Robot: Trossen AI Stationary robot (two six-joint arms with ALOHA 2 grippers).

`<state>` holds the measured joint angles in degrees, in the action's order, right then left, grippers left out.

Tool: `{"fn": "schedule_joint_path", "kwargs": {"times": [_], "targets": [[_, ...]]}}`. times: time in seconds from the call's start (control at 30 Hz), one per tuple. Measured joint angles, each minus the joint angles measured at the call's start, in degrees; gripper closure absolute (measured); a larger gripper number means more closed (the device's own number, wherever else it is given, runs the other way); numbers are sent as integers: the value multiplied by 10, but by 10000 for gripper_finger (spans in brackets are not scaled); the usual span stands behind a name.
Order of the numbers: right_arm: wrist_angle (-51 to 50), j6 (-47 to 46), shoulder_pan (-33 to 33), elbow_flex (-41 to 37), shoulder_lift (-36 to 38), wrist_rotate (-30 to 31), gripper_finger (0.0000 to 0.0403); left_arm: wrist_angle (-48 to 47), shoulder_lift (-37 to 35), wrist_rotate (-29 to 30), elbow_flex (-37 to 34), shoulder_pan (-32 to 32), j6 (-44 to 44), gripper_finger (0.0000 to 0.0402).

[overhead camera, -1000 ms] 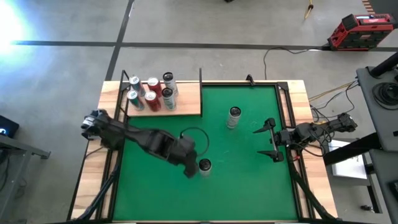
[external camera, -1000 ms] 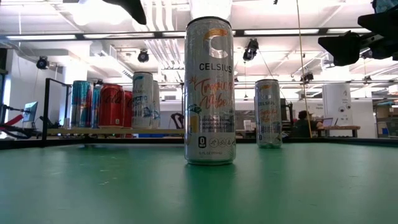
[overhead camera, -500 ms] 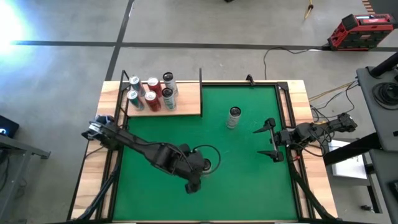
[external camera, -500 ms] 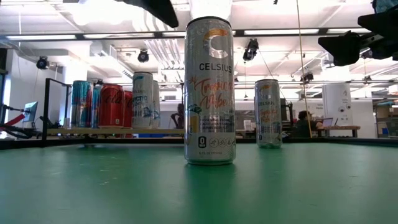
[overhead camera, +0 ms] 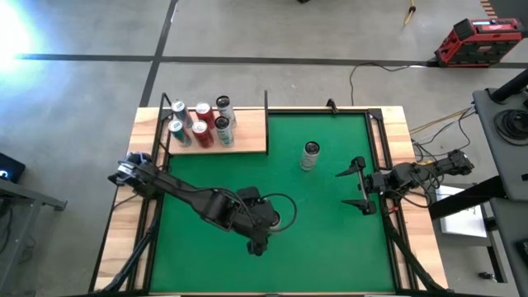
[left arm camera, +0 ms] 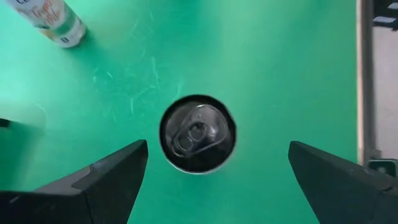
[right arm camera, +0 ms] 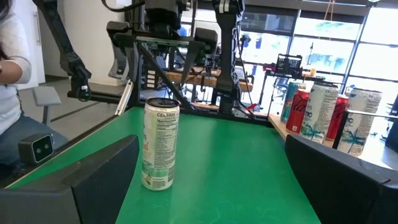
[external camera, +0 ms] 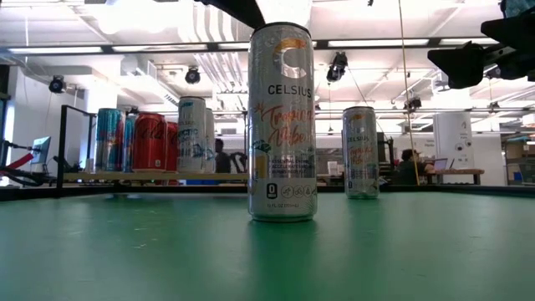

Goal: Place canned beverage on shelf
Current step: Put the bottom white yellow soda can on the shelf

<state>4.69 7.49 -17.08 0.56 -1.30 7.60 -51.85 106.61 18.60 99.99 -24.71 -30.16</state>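
A silver Celsius can (left arm camera: 198, 134) stands upright on the green mat (overhead camera: 330, 239), large in the low view (external camera: 282, 121). My left gripper (left arm camera: 216, 149) is open and hovers straight above it, fingers pointing down, one on either side of the can top and well clear of it. In the high view the gripper (overhead camera: 268, 217) hides part of the can. A second Celsius can (overhead camera: 310, 154) stands farther back. My right gripper (overhead camera: 360, 186) is open and empty at the mat's right side. The light-wood shelf (overhead camera: 247, 140) at the far left holds several cans (overhead camera: 200, 124).
The shelf has thin black rods (overhead camera: 266, 103) at its edges, and its right third is bare board. The second can also shows in the right wrist view (right arm camera: 160, 152) and the low view (external camera: 360, 150). A person sits beyond the table's edge (right arm camera: 12, 68).
My left gripper has moved toward the table's right edge and a little toward the near edge, coming to stand above the near can, which it now partly hides in the high view. Both cans have stayed in place.
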Motion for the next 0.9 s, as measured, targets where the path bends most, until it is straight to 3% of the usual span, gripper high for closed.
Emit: {"fn": "schedule_joint_path", "kwargs": {"times": [0.5, 0.7, 0.9], "targets": [[-1, 0, 0, 0, 0, 0, 7, 22, 62, 19, 1, 31, -8, 28], [-1, 0, 0, 0, 0, 0, 7, 15, 85, -10, 1, 51, -19, 29], [-1, 0, 0, 0, 0, 0, 7, -14, 87, -31, 1, 61, -32, 63]]}}
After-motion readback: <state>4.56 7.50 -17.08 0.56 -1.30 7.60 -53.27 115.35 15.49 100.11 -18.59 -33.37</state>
